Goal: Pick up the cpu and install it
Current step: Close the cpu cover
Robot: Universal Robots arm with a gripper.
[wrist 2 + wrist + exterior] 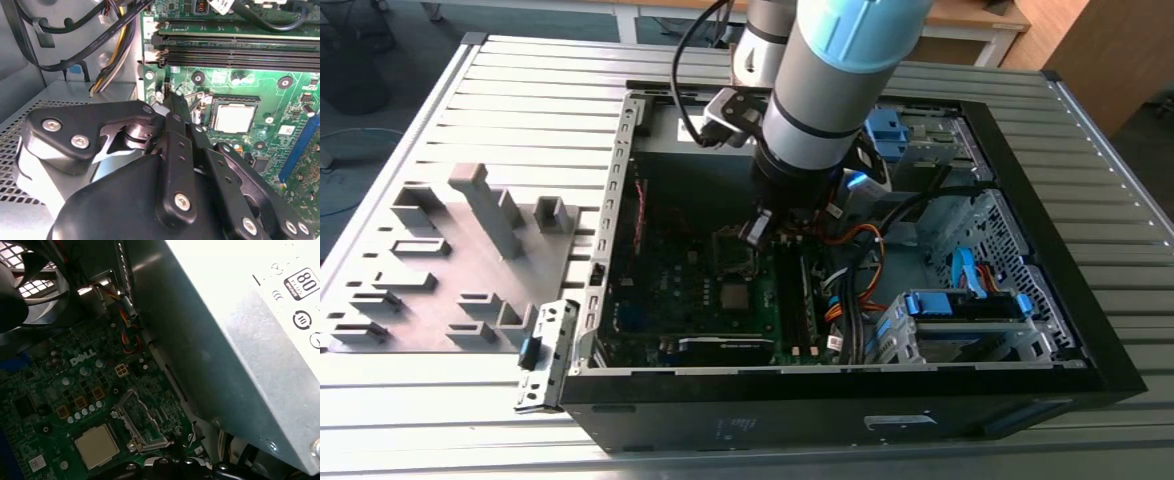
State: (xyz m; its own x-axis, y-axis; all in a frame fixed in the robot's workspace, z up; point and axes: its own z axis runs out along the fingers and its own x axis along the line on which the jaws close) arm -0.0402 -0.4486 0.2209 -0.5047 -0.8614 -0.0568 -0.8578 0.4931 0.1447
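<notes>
Second wrist view: I am seeing the cpu (pixel 234 118) lying flat in its socket (pixel 235 98) on the motherboard (pixel 250 82), apparently already seated, so my gripper (pixel 175 100) is hovering just beside it with jaws together, gripping nothing.

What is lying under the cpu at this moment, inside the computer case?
The cpu sits flat in its dark square socket on the green board. The chip covers the inside of the socket, so what is directly beneath it cannot be seen.

Dull silvery metal cpu (pixel 234 118), glossy green motherboard (pixel 260 82)
</notes>
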